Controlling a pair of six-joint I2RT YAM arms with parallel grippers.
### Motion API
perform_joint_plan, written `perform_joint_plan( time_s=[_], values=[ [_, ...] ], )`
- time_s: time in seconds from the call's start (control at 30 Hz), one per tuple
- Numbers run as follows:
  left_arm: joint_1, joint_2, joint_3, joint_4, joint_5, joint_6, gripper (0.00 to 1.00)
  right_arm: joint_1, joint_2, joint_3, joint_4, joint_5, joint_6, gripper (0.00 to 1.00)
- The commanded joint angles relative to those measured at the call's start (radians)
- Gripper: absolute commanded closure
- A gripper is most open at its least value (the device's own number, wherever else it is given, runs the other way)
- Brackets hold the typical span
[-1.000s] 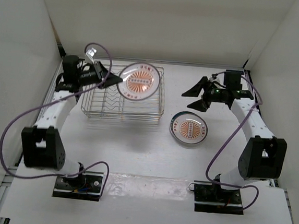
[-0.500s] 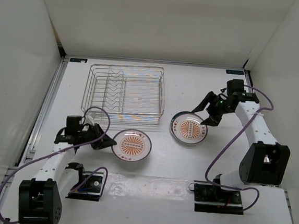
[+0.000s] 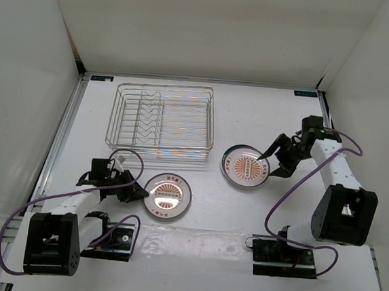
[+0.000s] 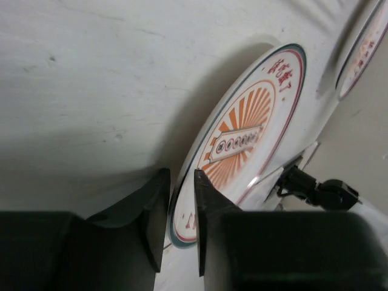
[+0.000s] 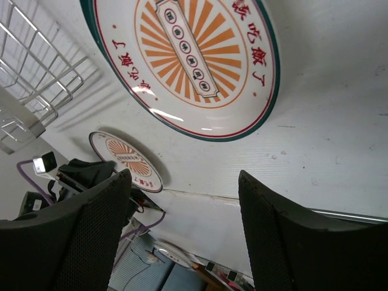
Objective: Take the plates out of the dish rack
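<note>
1. So, the rack (image 3: pixel 161 122) sits on the far left part of the table (image 3: pixel 251 116). Its long side runs left to right, and it's well apart from both grippers.
2. The left plate (image 3: pixel 168 196) lies on the table nearer than the rack, close to the arm bases.
3. The left gripper (image 3: pixel 136 190) is at that plate's left rim. In the left wrist view its two black fingers (image 4: pixel 154 206) are closed to a narrow gap with the plate's edge pinched between them.
4. The right plate (image 3: pixel 246 166) lies flat just beside the rack's near right corner. I can't tell if they touch.
5. The right gripper (image 3: pixel 270 164) is just right of that plate, on the side away from the rack. Its fingers are spread wide and holding nothing. In its wrist view there's bare table between the fingertips and the plate's rim.
6. A purple cable (image 3: pixel 277 200) loops off each arm, and the left one curls over right by the left gripper. White walls (image 3: pixel 204 30) box the table in on the left, right and far sides.
7. Both plates are round and glossy and catch glare. Each has an orange sunburst middle, red characters on a pale band and a thin dark green edge.
8. The rack is thin silver wire with zigzag dividers inside. The right fingers have mesh-textured black pads.
</note>
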Motion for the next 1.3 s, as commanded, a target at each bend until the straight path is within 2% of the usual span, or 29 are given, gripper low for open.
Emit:
perform_joint_plan(
  time_s=[0.0, 0.2, 0.3, 0.33, 0.37, 0.43, 0.57, 0.73, 1.0, 1.07, 1.23, 1.27],
  values=[
    [-0.005, 0.002, -0.008, -0.014, -0.046, 0.011, 0.64, -0.012, 0.018, -0.007, -0.021, 0.04, -0.021, 0.26],
    [-0.005, -0.007, 0.02, -0.067, -0.088, 0.032, 0.4, -0.036, 0.067, -0.067, -0.006, 0.006, 0.007, 0.28],
    [-0.007, -0.015, 0.045, -0.116, -0.117, 0.034, 0.23, -0.044, 0.098, -0.089, 0.009, 0.005, 0.016, 0.31],
    [-0.007, -0.021, 0.063, -0.137, -0.126, 0.032, 0.2, -0.046, 0.113, -0.092, 0.02, 0.003, 0.019, 0.34],
    [-0.005, -0.032, 0.084, -0.16, -0.132, 0.029, 0.1, -0.046, 0.124, -0.103, 0.027, 0.0, 0.016, 0.36],
    [-0.005, -0.042, 0.156, -0.206, -0.141, 0.038, 0.04, -0.047, 0.139, -0.113, 0.049, -0.003, 0.019, 0.36],
    [-0.008, -0.064, 0.278, -0.319, -0.151, 0.066, 0.02, -0.043, 0.149, -0.142, 0.095, 0.002, 0.014, 0.39],
    [0.017, -0.082, 0.388, -0.372, -0.117, 0.068, 0.0, -0.043, 0.135, -0.199, 0.19, 0.009, 0.007, 0.45],
    [0.035, -0.117, 0.42, -0.455, -0.095, 0.11, 0.0, -0.043, 0.11, -0.302, 0.334, 0.017, 0.025, 0.63],
    [0.038, -0.121, 0.427, -0.465, -0.092, 0.121, 0.0, -0.041, 0.106, -0.31, 0.353, 0.025, 0.027, 0.64],
    [0.038, -0.136, 0.425, -0.493, -0.091, 0.147, 0.0, -0.039, 0.099, -0.331, 0.386, 0.028, 0.018, 0.83],
    [0.038, -0.139, 0.425, -0.495, -0.091, 0.144, 0.0, -0.038, 0.096, -0.331, 0.386, 0.029, 0.011, 0.83]
  ],
)
